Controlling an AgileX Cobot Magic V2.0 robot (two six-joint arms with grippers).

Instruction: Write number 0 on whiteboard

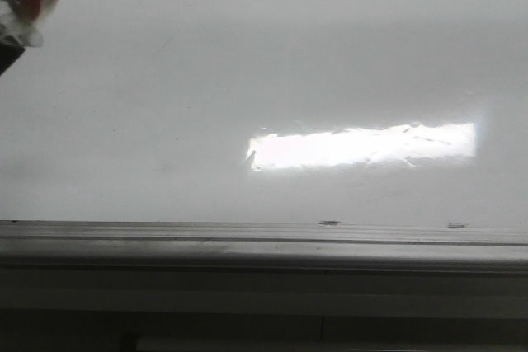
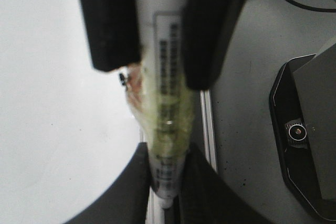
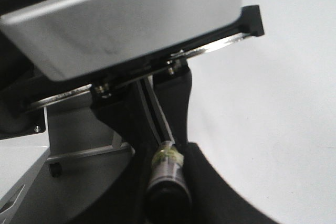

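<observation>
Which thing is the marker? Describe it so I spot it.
Find the whiteboard, then its grey frame edge. Over that edge the jaws of the left gripper clamp the marker: a white barrel with printed label and yellowish tape, unlike the black jaws.

No writing can be read anywhere in these views. The marker pen [image 2: 167, 103] in the left wrist view carries a white label [image 2: 169, 51] with rows of small dark print running along its barrel, but the print is blurred past reading, and yellowish tape wrapped below the label hides its lower lines. More smudged print shows near the pen's lower end, equally illegible. In the right wrist view the pen there [image 3: 167, 174] shows no lettering that can be made out. The whiteboard [image 1: 247, 55] in the front view bears no legible mark, digit or sign on its surface.
</observation>
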